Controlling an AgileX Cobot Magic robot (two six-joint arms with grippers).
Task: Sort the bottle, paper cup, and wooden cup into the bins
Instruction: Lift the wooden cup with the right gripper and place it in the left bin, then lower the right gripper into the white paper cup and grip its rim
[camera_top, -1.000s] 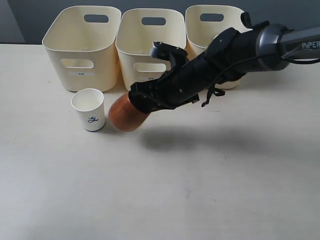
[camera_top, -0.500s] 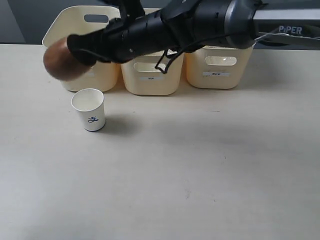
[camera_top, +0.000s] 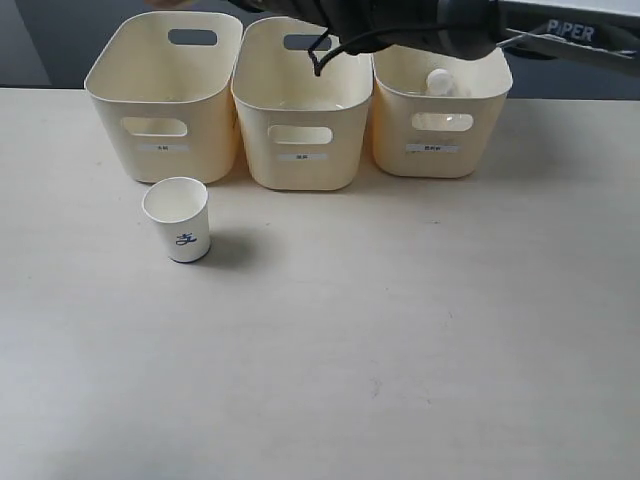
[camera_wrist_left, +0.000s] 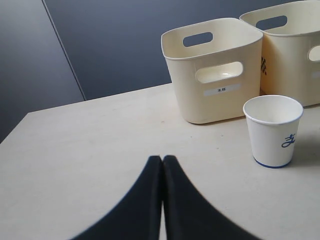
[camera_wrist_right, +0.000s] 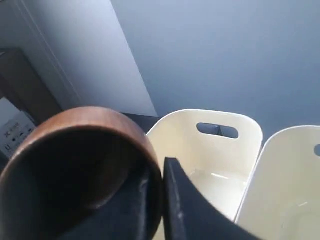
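Note:
In the right wrist view my right gripper (camera_wrist_right: 161, 167) is shut on the rim of the reddish-brown wooden cup (camera_wrist_right: 85, 125), one finger inside and one outside. It hangs above the open left bin (camera_wrist_right: 212, 150). In the exterior view the right arm (camera_top: 420, 20) reaches leftward across the top of the bins, and its gripper and the cup are cut off by the top edge. The white paper cup (camera_top: 178, 218) stands upright in front of the left bin (camera_top: 115, 110). The bottle's white cap (camera_top: 438, 80) shows inside the right bin (camera_top: 400, 130). My left gripper (camera_wrist_left: 162, 160) is shut and empty, low over the table, short of the paper cup (camera_wrist_left: 273, 130).
The middle bin (camera_top: 300, 165) stands between the other two, and nothing shows inside it. The three bins form a row along the table's back edge, against a dark wall. Pale tabletop (camera_top: 400, 350) stretches in front of them.
The right arm has lifted the wooden cup from table height beside the paper cup, swung it up and left over the bins, and now out past the exterior view's top edge. The paper cup stayed put.

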